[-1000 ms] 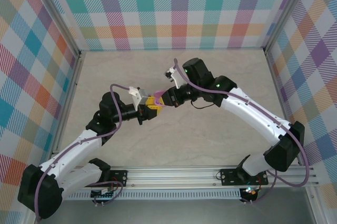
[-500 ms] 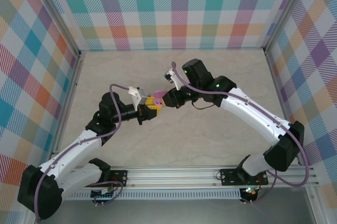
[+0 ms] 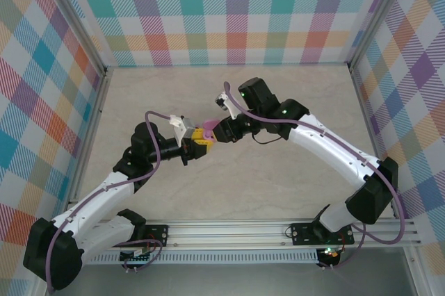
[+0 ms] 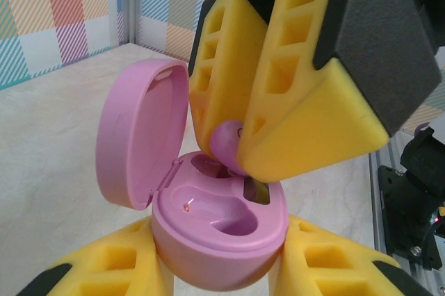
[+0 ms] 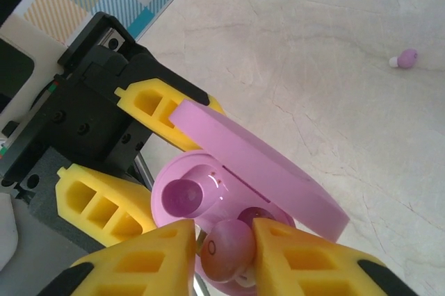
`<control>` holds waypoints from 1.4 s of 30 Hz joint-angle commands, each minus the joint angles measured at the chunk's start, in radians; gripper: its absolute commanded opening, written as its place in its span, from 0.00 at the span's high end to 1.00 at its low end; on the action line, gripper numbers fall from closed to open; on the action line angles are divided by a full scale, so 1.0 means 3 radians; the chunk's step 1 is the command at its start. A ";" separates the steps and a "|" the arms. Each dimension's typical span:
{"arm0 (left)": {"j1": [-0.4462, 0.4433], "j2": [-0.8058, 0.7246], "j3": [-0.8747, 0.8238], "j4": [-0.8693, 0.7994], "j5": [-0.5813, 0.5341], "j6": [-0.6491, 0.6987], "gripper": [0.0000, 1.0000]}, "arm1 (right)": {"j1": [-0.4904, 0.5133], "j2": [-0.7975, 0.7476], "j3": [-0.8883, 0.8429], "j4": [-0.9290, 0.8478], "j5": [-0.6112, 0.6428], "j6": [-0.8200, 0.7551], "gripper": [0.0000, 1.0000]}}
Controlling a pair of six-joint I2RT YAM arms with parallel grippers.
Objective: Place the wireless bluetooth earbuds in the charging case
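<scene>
Right wrist: stray earbud [image 5: 405,58] beyond open lid [image 5: 264,171].

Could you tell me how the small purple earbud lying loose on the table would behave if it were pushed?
The loose earbud looks rounded, so it would probably roll or skid across the smooth table if nudged. Far smaller than the charging case, it is likely very light and could pop out of a pinch.

Pink case [image 4: 215,230], lilac earbud [image 4: 226,142], yellow jaws, pastel plaid walls [image 3: 208,11]
</scene>
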 commanded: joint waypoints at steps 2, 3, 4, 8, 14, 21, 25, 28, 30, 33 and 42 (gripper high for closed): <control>0.0017 -0.0103 -0.0011 0.0191 0.0134 -0.0019 0.83 | 0.0012 0.0053 0.0114 -0.0085 -0.0021 -0.0004 0.69; 0.0016 -0.0106 -0.0016 0.0199 0.0136 -0.0020 0.83 | 0.0012 0.0054 0.0121 -0.0093 -0.0019 -0.0003 0.68; 0.0015 -0.0108 -0.0021 0.0205 0.0131 -0.0024 0.83 | 0.0013 0.0059 0.0126 -0.0100 -0.0016 0.0001 0.68; 0.0015 -0.0129 -0.0047 0.0221 0.0120 -0.0025 0.83 | 0.0013 0.0056 0.0149 -0.0142 0.0021 0.0001 0.67; 0.0015 -0.0126 -0.0062 0.0232 0.0120 -0.0025 0.83 | 0.0013 0.0067 0.0244 -0.0196 0.0124 0.0002 0.65; 0.0015 -0.0141 -0.0077 0.0237 0.0116 -0.0025 0.83 | 0.0013 0.0077 0.0353 -0.0264 0.0181 -0.0019 0.62; 0.0018 -0.0139 -0.0077 0.0242 0.0115 -0.0025 0.83 | 0.0013 0.0068 0.0377 -0.0296 0.0208 -0.0016 0.62; 0.0015 -0.0126 -0.0077 0.0245 0.0119 -0.0025 0.83 | 0.0013 0.0038 0.0397 -0.0305 0.0246 -0.0004 0.60; 0.0015 -0.0127 -0.0077 0.0247 0.0115 -0.0025 0.83 | 0.0013 0.0016 0.0418 -0.0306 0.0266 0.0006 0.60; 0.0015 -0.0126 -0.0077 0.0247 0.0114 -0.0022 0.83 | 0.0013 -0.0026 0.0455 -0.0312 0.0325 0.0027 0.59; 0.0018 -0.0138 -0.0083 0.0248 0.0062 -0.0004 0.83 | -0.0029 -0.0181 0.0413 -0.0211 0.0380 0.0137 0.57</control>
